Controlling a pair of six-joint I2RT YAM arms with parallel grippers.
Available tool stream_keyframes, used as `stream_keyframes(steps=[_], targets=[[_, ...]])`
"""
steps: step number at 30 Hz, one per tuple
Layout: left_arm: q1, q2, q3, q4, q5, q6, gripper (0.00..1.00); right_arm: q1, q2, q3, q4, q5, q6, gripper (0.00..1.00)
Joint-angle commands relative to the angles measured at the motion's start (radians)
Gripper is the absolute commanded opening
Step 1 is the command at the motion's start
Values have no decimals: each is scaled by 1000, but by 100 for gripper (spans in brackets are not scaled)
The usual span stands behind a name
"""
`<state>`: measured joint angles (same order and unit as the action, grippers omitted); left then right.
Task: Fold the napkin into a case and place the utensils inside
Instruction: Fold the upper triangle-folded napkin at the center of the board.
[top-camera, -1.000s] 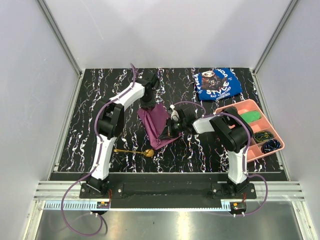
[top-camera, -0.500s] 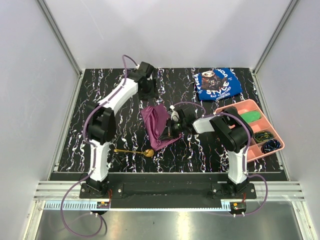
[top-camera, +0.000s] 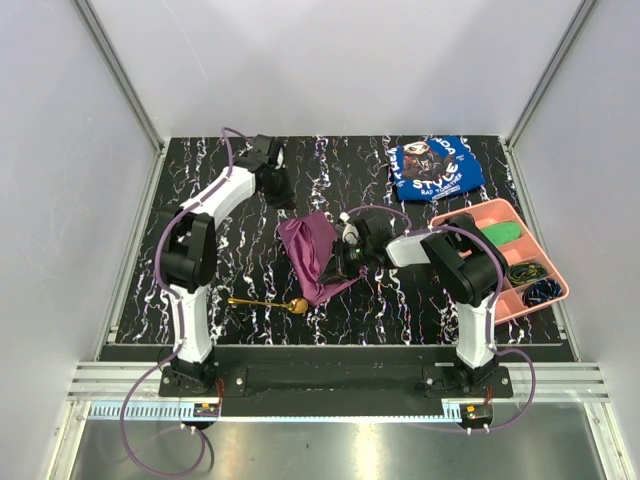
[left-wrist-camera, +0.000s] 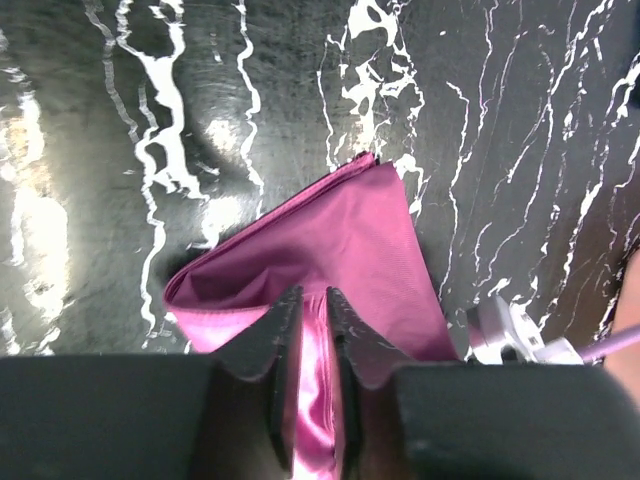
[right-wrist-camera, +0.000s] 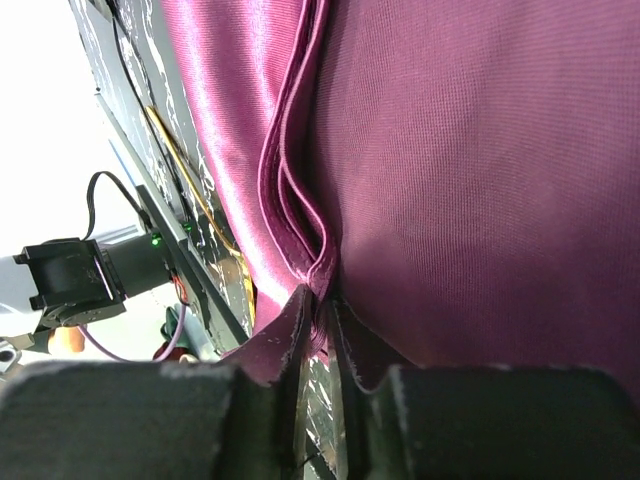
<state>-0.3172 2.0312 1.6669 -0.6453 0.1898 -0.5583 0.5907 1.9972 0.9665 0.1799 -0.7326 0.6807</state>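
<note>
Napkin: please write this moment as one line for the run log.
napkin folded | right gripper pinches its folded edge | left gripper off it, jaws slightly apart | spoon lies outside napkin

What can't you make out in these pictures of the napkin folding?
Spoon: outside the left wrist view's frame.
Napkin, near edge: left wrist view, covered by the left gripper.
Pink tray, dark contents: top view, too small; the right arm overlaps one side.
Right gripper, fingertips: top view, hidden under its own wrist.
</note>
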Motion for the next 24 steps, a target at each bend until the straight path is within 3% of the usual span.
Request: stream_keyframes(steps=[1, 13, 19, 21, 22, 24], targets=[[-5, 53, 36, 65, 68, -8, 13, 1, -17, 3, -98, 39, -50, 21], [0, 121, 1, 111, 79, -11, 7, -15, -69, 80, -272, 90, -142, 37], [9, 138, -1, 133, 112, -22, 7, -19, -121, 127, -416, 168, -230, 51], [9, 109, -9, 134, 100, -15, 15, -19, -149, 136, -467, 205, -266, 57], [10, 95, -19, 134, 90, -15, 26, -19, -155, 141, -483, 220, -276, 59], [10, 52, -27, 134, 85, -8, 28, -19, -175, 155, -534, 249, -306, 62]])
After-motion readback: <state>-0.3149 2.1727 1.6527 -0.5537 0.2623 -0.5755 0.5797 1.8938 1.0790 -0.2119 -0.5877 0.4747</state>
